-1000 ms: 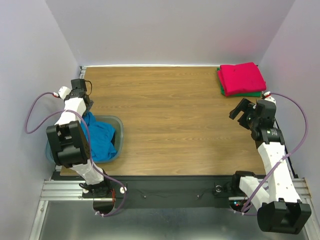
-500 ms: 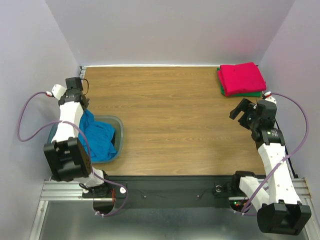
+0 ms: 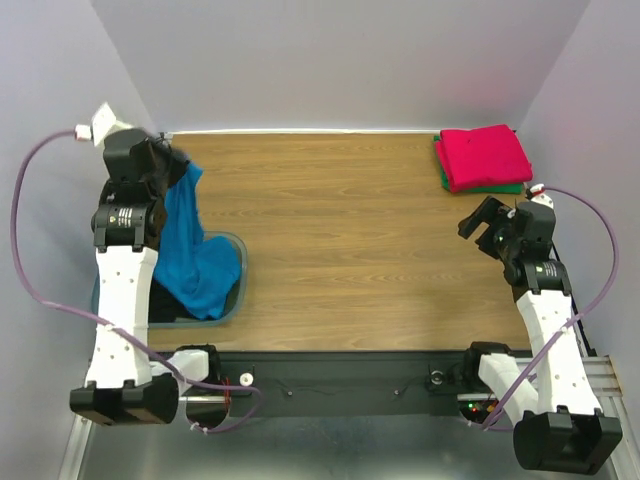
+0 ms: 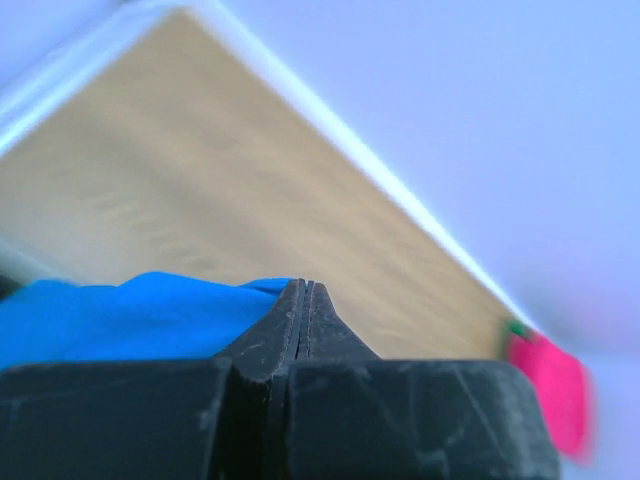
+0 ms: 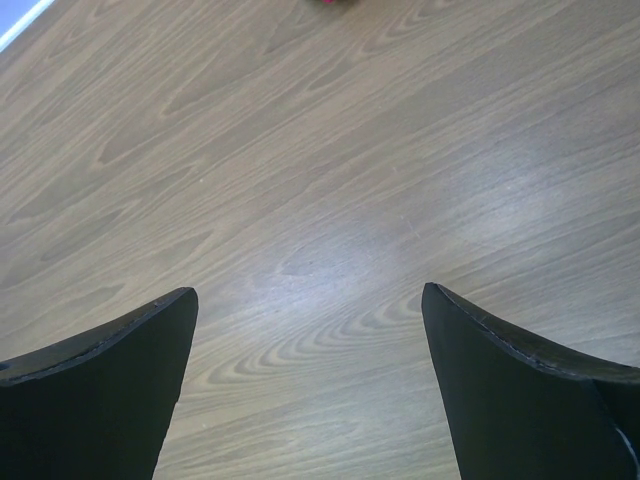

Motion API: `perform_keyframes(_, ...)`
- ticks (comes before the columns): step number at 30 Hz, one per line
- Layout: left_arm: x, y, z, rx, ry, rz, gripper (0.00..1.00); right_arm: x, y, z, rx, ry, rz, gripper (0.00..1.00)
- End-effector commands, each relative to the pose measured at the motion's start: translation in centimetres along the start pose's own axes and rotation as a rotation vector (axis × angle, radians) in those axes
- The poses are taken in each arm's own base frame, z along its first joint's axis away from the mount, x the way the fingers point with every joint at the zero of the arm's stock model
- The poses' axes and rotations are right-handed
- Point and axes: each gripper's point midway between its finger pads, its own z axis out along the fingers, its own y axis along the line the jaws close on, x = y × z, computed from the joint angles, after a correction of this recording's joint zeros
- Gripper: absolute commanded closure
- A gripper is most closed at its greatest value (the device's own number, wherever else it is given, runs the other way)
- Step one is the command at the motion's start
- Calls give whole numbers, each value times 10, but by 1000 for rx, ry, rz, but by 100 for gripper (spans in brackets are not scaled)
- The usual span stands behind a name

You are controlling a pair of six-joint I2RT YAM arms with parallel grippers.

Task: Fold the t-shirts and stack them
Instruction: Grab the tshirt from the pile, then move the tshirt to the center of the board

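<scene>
My left gripper (image 3: 172, 160) is raised at the table's far left, shut on the bright blue t-shirt (image 3: 190, 250). The shirt hangs from it down into the plastic bin (image 3: 240, 262). In the left wrist view the jaws (image 4: 303, 287) are pressed together, with blue cloth (image 4: 120, 310) bunched at their left side. A folded red-pink t-shirt (image 3: 483, 155) lies on a folded green one (image 3: 500, 188) in the far right corner. My right gripper (image 3: 482, 222) hovers open over bare wood near that stack, and its fingers (image 5: 100, 380) hold nothing.
The translucent bin sits at the near left edge of the wooden table (image 3: 350, 230). White walls enclose the table on three sides. The right arm's cable (image 3: 590, 215) loops beside the right wall.
My left gripper closed on the blue t-shirt in the bin and rose toward the far left, pulling the cloth up out of the bin. The right arm stayed put.
</scene>
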Motion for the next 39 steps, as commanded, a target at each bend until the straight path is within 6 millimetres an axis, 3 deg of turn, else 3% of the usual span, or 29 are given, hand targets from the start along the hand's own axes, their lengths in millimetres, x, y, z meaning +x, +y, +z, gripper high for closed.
perform_keyframes(1,-30,-125,-64,439,-58,87,100,-4,25,-5,-128,7,-17,0)
perform_keyframes(4,-22,-190,-100,643,-25,112,100,-2,29,-4,-146,22,-19,0)
perform_keyframes(5,-15,-205,-98,676,-10,139,100,-1,28,-3,-141,26,-17,0)
perform_keyframes(6,-14,-238,-132,825,11,147,100,-2,26,-2,-127,22,-15,0)
perform_keyframes(8,-5,-270,-160,972,36,185,100,-3,21,-2,-103,9,-5,0)
perform_keyframes(9,8,-290,-161,1042,46,237,100,-3,18,-2,-82,1,14,0)
perform_keyframes(10,16,-310,-197,1184,82,253,100,-8,7,-4,-27,-38,26,0)
perform_keyframes(11,34,-325,-195,1219,114,285,100,-9,2,-5,0,-56,41,0)
perform_keyframes(12,25,-339,-216,1284,90,279,100,-14,-7,-7,49,-91,49,0)
perform_keyframes(13,36,-351,-233,1338,111,283,100,-17,-11,-10,67,-112,55,0)
perform_keyframes(18,49,-398,-261,1519,142,247,100,-35,-27,-32,145,-231,76,0)
perform_keyframes(20,51,-406,-261,1545,144,220,100,-39,-32,-38,169,-258,84,0)
perform_keyframes(21,43,-411,-268,1582,106,191,100,-43,-35,-44,182,-286,89,0)
perform_keyframes(23,52,-413,-267,1604,133,175,100,-46,-36,-48,188,-306,96,0)
perform_keyframes(27,59,-410,-249,1528,129,177,100,-46,-40,-48,204,-313,93,0)
perform_keyframes(28,72,-404,-219,1404,141,185,100,-45,-40,-47,205,-308,92,0)
perform_keyframes(30,72,-385,-184,1241,135,181,100,-41,-40,-43,205,-288,90,0)
perform_keyframes(31,101,-367,-148,1128,197,203,100,-39,-39,-41,197,-276,88,0)
perform_keyframes(32,99,-347,-109,1013,193,190,100,-36,-38,-37,196,-258,85,0)
perform_keyframes(33,123,-314,-68,853,234,174,100,-34,-34,-35,176,-241,80,0)
perform_keyframes(35,128,-262,-5,629,223,153,100,-28,-31,-28,164,-197,51,0)
perform_keyframes(36,140,-235,19,518,244,159,98,-26,-28,-26,146,-177,35,0)
perform_keyframes(37,157,-201,44,391,252,184,68,-21,-21,-23,108,-146,17,0)
perform_keyframes(38,158,-176,63,305,256,191,46,-18,-18,-22,93,-128,6,0)
perform_keyframes(39,174,-154,75,232,299,219,6,-14,-16,-18,79,-101,-4,0)
